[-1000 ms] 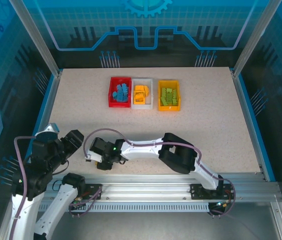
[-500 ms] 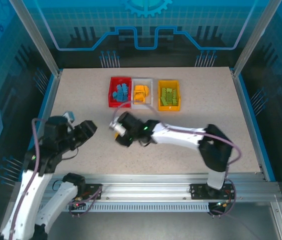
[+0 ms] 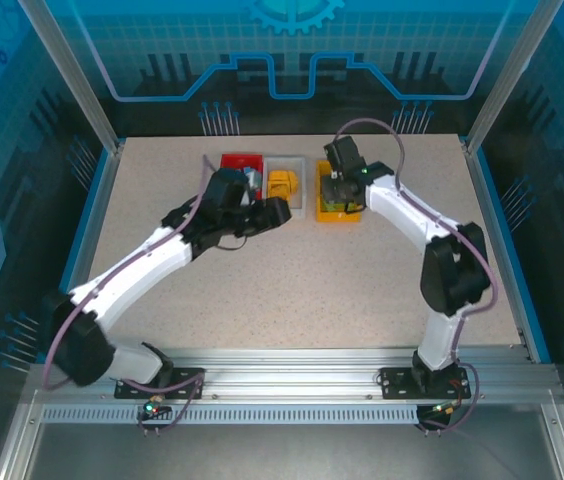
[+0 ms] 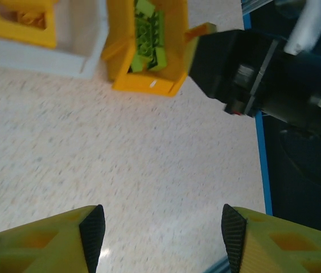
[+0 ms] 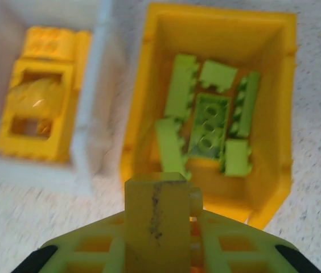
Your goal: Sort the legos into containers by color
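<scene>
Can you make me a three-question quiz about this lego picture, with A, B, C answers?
1. What colour are the studded plastic bricks in the white rectangular plastic bin? A blue B yellow-orange C green
2. Where are the lime green studded plastic bricks? A red bin B white bin C yellow-orange rectangular plastic bin
3. The left gripper is: A open, empty B holding a brick C holding a bin
Answers: B, yellow-orange pieces sit there; C, they lie inside it; A, only speckled table shows between its fingers.
</scene>
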